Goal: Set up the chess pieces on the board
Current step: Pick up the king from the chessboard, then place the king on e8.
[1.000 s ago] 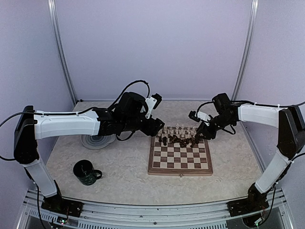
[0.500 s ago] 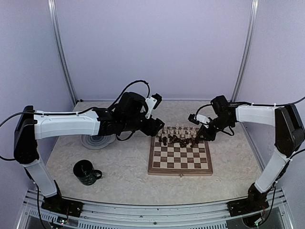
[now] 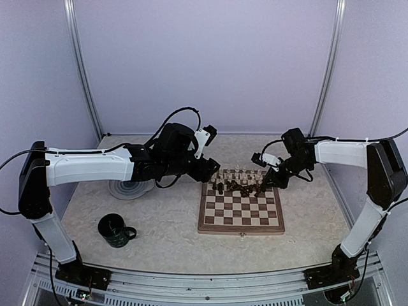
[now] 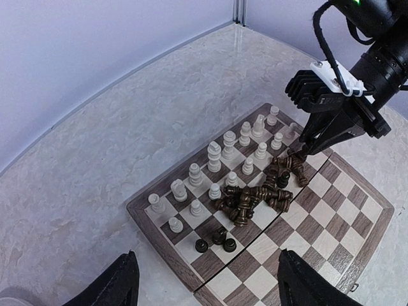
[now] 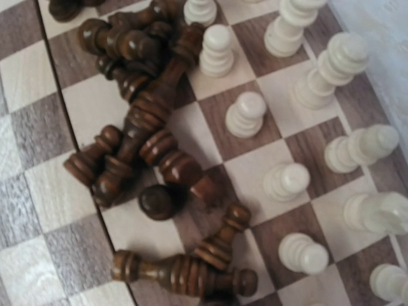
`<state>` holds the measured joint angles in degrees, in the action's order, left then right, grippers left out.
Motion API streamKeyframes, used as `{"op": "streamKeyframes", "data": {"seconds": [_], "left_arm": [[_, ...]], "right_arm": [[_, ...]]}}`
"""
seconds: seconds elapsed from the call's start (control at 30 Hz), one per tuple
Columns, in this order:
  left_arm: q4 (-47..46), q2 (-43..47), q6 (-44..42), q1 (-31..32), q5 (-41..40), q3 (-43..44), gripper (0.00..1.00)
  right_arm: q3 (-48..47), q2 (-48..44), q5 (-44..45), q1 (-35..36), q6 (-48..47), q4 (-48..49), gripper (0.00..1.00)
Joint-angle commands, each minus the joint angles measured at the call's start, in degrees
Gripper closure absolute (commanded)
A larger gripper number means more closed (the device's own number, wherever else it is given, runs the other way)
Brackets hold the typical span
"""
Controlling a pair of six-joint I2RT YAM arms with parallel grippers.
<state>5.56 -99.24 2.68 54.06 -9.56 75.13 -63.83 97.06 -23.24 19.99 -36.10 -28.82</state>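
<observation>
Pointing into toppled dark chess pieces [image 4: 255, 197] on the board [image 4: 357, 255], the right claw [image 4: 305, 148] has an unclear grip; the left claw [image 4: 207, 268] gapes empty.

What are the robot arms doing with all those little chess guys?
They are setting up a chessboard. The cream pieces stand in rows along the far edge. Most dark pieces lie in a jumbled heap right beside them. The right claw reaches down into one end of that heap, its fingers close together, though whether it has hold of a piece isn't clear. The left claw hovers open above the chessboard, holding nothing.
</observation>
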Motion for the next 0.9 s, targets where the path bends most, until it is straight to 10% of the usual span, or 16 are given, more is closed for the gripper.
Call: {"op": "streamKeyframes", "data": {"seconds": [0.0, 0.5, 0.87], "left_arm": [[-0.2, 1.5, -0.6, 0.2, -0.6, 1.2, 0.26], [0.0, 1.7, -0.2, -0.4, -0.1, 1.4, 0.26], [-0.4, 2.2, 3.1, -3.7, 1.4, 1.6, 0.26]], "right_arm": [[1.2, -2.6, 1.0, 0.4, 0.0, -1.9, 0.99], [-2.1, -12.4, -9.4, 1.6, -2.2, -12.4, 1.00], [-3.8, -11.9, -8.8, 16.9, -4.7, -16.0, 1.00]]}}
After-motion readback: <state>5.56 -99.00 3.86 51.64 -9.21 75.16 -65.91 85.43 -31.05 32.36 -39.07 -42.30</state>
